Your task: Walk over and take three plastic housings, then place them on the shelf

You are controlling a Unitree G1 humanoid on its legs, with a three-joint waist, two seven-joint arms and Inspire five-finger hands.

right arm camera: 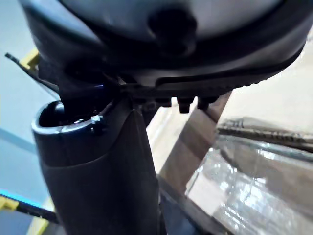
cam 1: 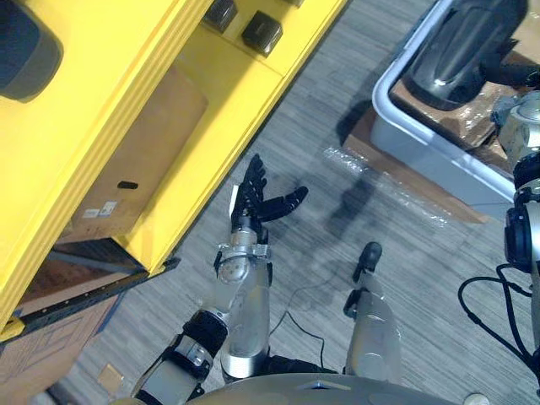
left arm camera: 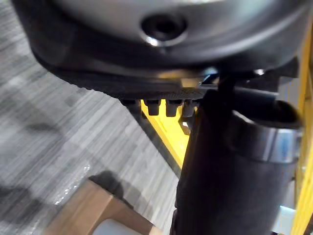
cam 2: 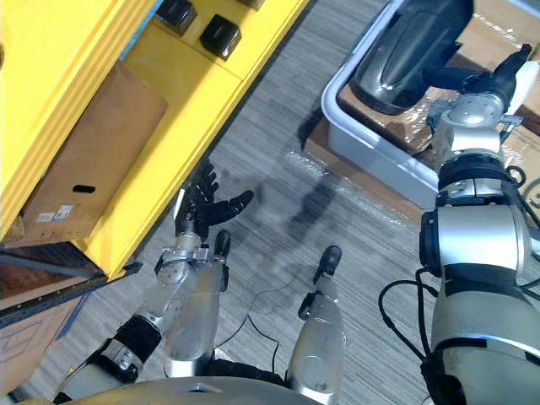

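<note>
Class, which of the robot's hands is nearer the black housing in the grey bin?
Right. The right hand is beside the black housing at the grey bin; the left hand is across the floor, by the yellow shelf.

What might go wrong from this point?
The right hand is at the big dark housing in the grey bin; one-handed, it may slip. The open left hand hangs near the yellow shelf edge and may bump it. Clear film on the floor could snag a step.
</note>
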